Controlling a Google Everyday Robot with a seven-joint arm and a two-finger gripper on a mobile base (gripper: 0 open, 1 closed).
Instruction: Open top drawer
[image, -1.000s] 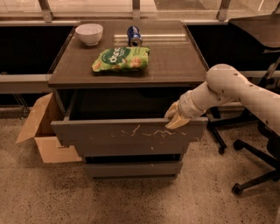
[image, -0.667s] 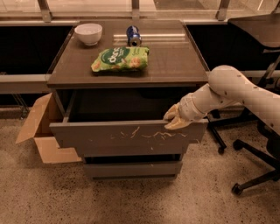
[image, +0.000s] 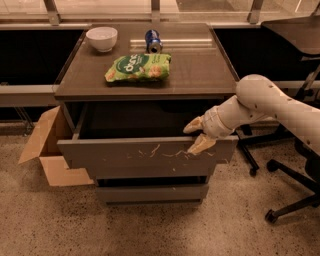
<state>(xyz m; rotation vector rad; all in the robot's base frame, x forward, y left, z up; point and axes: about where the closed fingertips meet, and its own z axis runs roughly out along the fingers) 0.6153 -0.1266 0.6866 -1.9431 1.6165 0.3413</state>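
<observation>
The top drawer (image: 125, 156) is a wide dark-grey front with pale scratch marks, standing pulled well out of the cabinet with its dark inside showing. My gripper (image: 196, 135) is at the right part of the front's top edge. One cream finger (image: 192, 125) is inside the drawer and the other (image: 202, 144) lies on the outer face, and the jaws are opening, letting go of the front panel. My white arm comes in from the right.
A white bowl (image: 102, 38), a blue can (image: 153, 41) and a green snack bag (image: 138, 67) lie on the cabinet top (image: 200, 75). Two narrower drawer fronts (image: 152, 193) sit below. An open cardboard box (image: 45, 145) stands at the left and office chairs (image: 295, 165) at the right.
The drawer is where it was, and my gripper is now opening, still on the front's top edge.
</observation>
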